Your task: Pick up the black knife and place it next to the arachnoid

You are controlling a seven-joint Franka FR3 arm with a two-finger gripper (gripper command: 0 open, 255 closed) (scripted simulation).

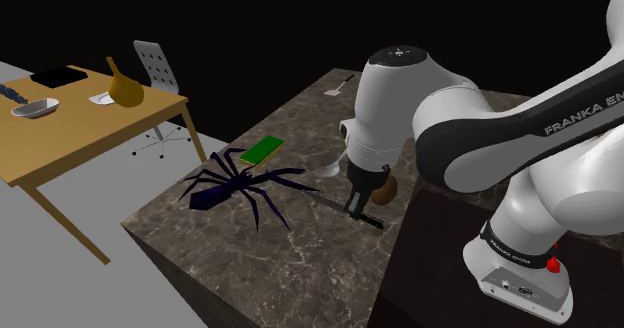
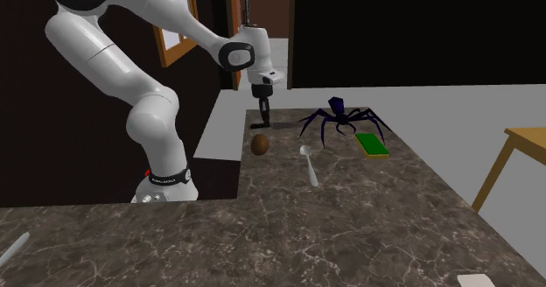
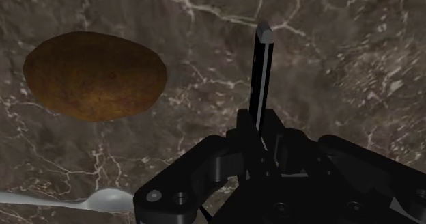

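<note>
Shoulder view, from its left: a wooden table [image 1: 60, 146] carries a black tray [image 1: 60, 76], a pale bowl [image 1: 35, 108] and a yellow gourd [image 1: 125, 88], with a white chair [image 1: 155, 71] behind it. Next comes the dark marble counter [image 1: 300, 266]. On it sits a dark blue spider [image 1: 235, 184] with its legs spread, and a flat green block [image 1: 262, 151] just beyond it. Further right a pale spoon [image 1: 330, 166] lies near the white arm [image 1: 480, 126]. The gripper [image 1: 357, 204] points down at the counter, a brown potato [image 1: 385, 186] just behind it. The black knife [image 1: 372, 219] sits low at the fingertips, right of the spider and apart from it. I cannot tell whether it rests on the marble or hangs just above it.

Second exterior view, from its left: the potato [image 2: 260, 143] lies below the gripper [image 2: 263, 115]. The knife [image 2: 278, 128] runs level from the fingertips toward the spider [image 2: 337, 119], not reaching it. The spoon [image 2: 309, 164] lies nearer the camera, and the green block [image 2: 371, 144] sits just right of the spider.

Wrist view: the potato [image 3: 95, 76] and the spoon's bowl [image 3: 102, 201] lie to one side of the gripper [image 3: 261, 130]. Its two fingers are pinched onto the knife [image 3: 261, 72], whose thin black length sticks out straight ahead of them over the marble.
</note>
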